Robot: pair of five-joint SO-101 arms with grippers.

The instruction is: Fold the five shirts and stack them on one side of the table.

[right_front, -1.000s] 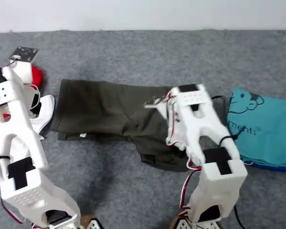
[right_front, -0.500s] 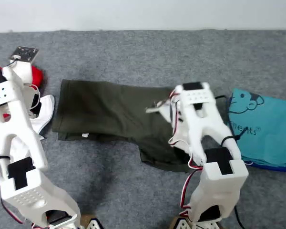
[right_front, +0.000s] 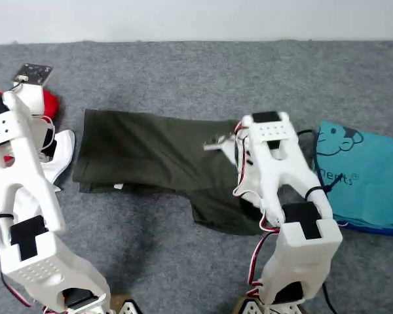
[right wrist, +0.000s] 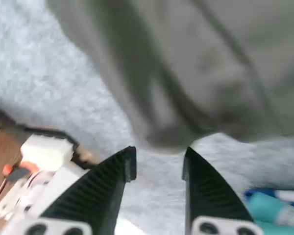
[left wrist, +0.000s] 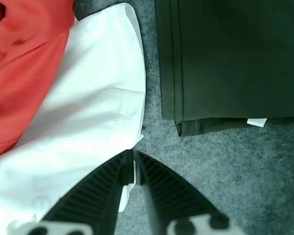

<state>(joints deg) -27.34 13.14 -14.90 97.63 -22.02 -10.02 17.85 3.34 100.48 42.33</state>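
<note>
A dark olive shirt (right_front: pixel 144 150) lies partly folded across the middle of the grey table. My right arm (right_front: pixel 268 150) stands over its right end. In the right wrist view my right gripper (right wrist: pixel 159 159) is open, its jaws straddling the near edge of the olive shirt (right wrist: pixel 186 63). My left gripper (left wrist: pixel 133 155) is shut, its tips at the edge of a white shirt (left wrist: pixel 88 112) that lies beside a red shirt (left wrist: pixel 24 63) and the olive shirt (left wrist: pixel 225 58). The white shirt (right_front: pixel 62 154) and the red shirt (right_front: pixel 50 101) lie at the table's left side.
A folded teal shirt (right_front: pixel 367 176) lies at the right on top of a blue one (right_front: pixel 386 227). Bare grey table (right_front: pixel 183 65) stretches behind the olive shirt and in front of it. The table's wooden front edge (right wrist: pixel 0 161) and an arm's base show in the right wrist view.
My right arm has shifted slightly to the right over the olive shirt, and the crease in the shirt's middle has flattened. The left arm has stayed still.
</note>
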